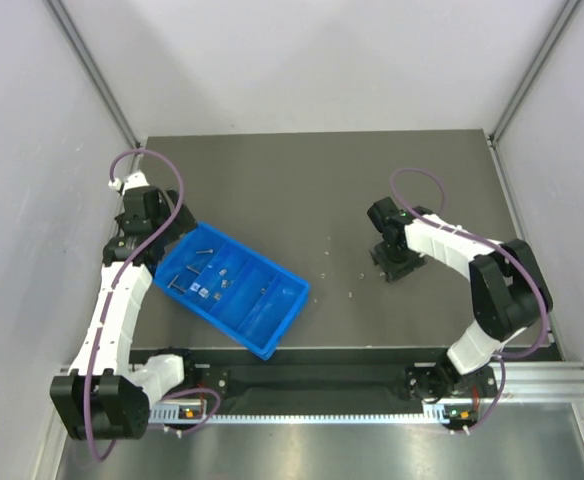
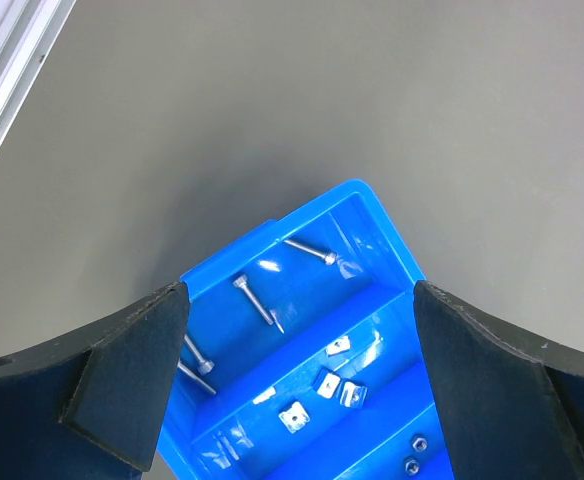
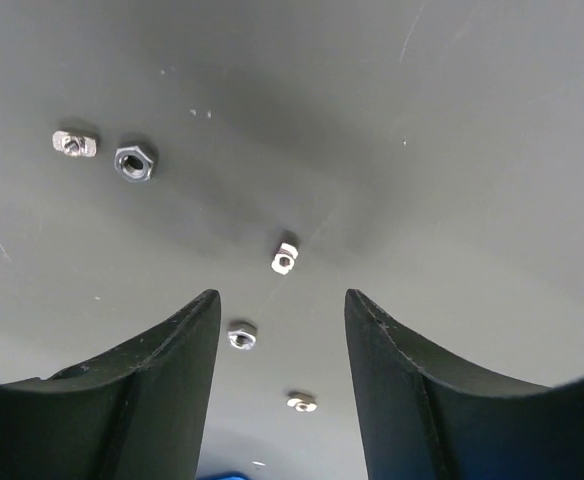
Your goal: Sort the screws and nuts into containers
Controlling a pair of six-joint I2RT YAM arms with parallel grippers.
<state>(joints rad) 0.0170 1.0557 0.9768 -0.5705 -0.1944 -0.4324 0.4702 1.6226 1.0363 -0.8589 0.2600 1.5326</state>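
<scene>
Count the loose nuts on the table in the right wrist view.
5. A flat nut and a hex nut upper left, one nut centre, two nuts lower down; the fingers may hide more.

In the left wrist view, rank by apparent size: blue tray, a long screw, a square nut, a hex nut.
Largest to smallest:
1. blue tray
2. long screw
3. square nut
4. hex nut

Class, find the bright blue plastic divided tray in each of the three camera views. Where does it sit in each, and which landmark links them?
Top external: the bright blue plastic divided tray lies left of centre, set askew.
Left wrist: the tray fills the lower centre, one corner pointing up.
Right wrist: only a blue sliver at the bottom edge, possibly the tray.
Shared landmark: the dark grey tabletop, in all three.
</scene>
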